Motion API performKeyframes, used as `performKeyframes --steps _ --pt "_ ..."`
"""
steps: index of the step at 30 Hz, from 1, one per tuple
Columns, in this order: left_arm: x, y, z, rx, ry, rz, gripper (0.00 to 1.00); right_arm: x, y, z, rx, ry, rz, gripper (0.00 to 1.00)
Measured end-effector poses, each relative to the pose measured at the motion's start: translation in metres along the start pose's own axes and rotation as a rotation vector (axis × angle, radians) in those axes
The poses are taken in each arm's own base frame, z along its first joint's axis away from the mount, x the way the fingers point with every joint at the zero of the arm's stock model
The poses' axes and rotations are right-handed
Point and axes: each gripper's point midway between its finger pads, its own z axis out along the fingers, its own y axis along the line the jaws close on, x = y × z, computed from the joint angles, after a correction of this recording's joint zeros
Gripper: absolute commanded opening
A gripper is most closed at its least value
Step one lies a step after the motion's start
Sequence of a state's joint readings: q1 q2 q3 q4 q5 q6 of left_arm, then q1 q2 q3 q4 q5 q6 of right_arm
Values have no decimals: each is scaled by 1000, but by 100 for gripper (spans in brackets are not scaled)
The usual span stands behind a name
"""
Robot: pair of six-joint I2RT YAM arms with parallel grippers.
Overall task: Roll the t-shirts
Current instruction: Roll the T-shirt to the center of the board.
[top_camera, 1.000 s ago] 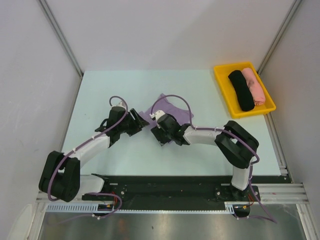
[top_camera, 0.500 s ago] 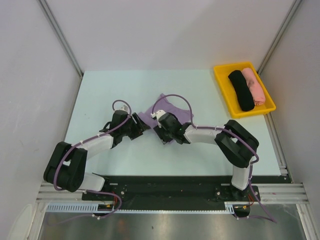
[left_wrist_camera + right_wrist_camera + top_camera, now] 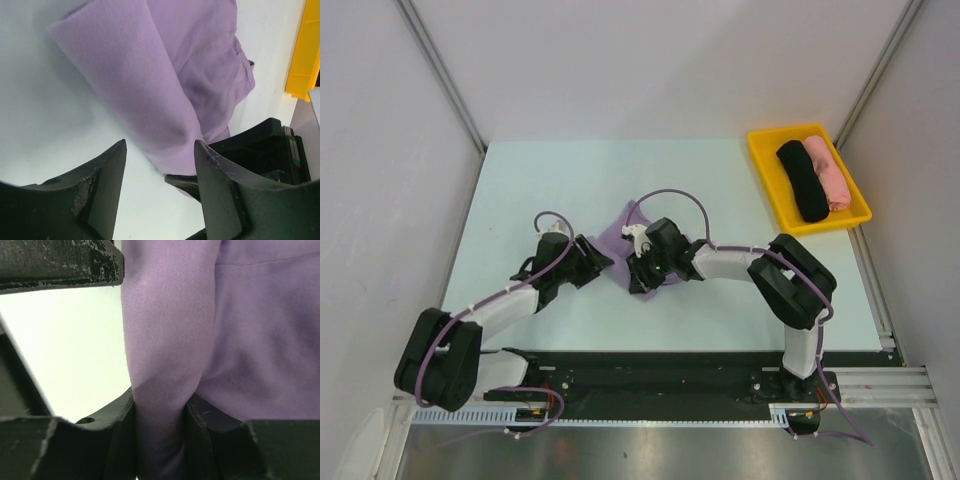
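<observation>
Right gripper [image 3: 160,417]: narrowed since a second ago; a fold of the shirt [image 3: 165,75] is now pinched.
Left gripper [image 3: 160,167]: still spread but closing, nothing grasped, just beside the shirt.

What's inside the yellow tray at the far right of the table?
A black cloth roll and a pink cloth roll lie side by side in the yellow tray. They cover most of its floor, so anything underneath them cannot be seen.
</observation>
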State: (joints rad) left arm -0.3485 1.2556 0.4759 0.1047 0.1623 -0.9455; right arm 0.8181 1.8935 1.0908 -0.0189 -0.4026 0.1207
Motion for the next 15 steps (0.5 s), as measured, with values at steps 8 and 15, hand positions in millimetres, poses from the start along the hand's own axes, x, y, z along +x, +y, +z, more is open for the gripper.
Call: performKeyframes --steps 8,15 --pt "13 -2 -39 43 -49 -11 50 18 31 1 -175 46 97 31" --pt "12 -19 -57 102 -84 -25 39 20 38 3 -215 56 151 31"
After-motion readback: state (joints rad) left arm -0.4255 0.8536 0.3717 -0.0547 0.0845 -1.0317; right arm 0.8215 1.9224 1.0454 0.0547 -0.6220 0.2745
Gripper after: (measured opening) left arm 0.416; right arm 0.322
